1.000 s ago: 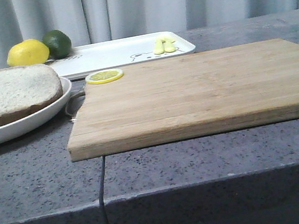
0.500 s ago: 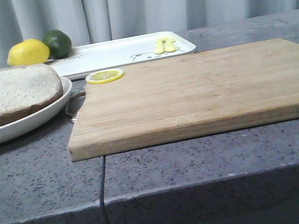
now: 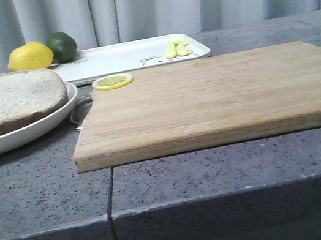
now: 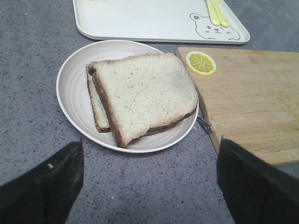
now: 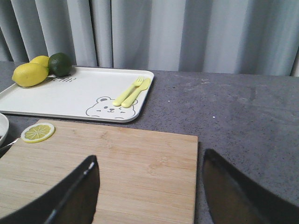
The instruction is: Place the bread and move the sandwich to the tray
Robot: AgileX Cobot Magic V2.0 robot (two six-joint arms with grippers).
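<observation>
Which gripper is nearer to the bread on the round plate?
Left. The left gripper, fingers open, hovers just short of the plate holding the bread. The right gripper is over the cutting board, with no bread in its view.

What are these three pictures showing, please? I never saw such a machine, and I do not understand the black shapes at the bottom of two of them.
This is a robot with two arms working at a grey stone table. One picture looks forward over the table from the front. The other two come from small cameras on the wrists, so the black shapes are the fingers of each claw: the left claw and the right claw. Both are open and hold nothing.

On the table, a round white plate carries two overlapping slices of bread. Beside it lies a wooden cutting board with a lemon slice on its corner. Behind is a white tray with a drawn bear, holding a lemon, a lime, and a yellow fork and spoon.
</observation>
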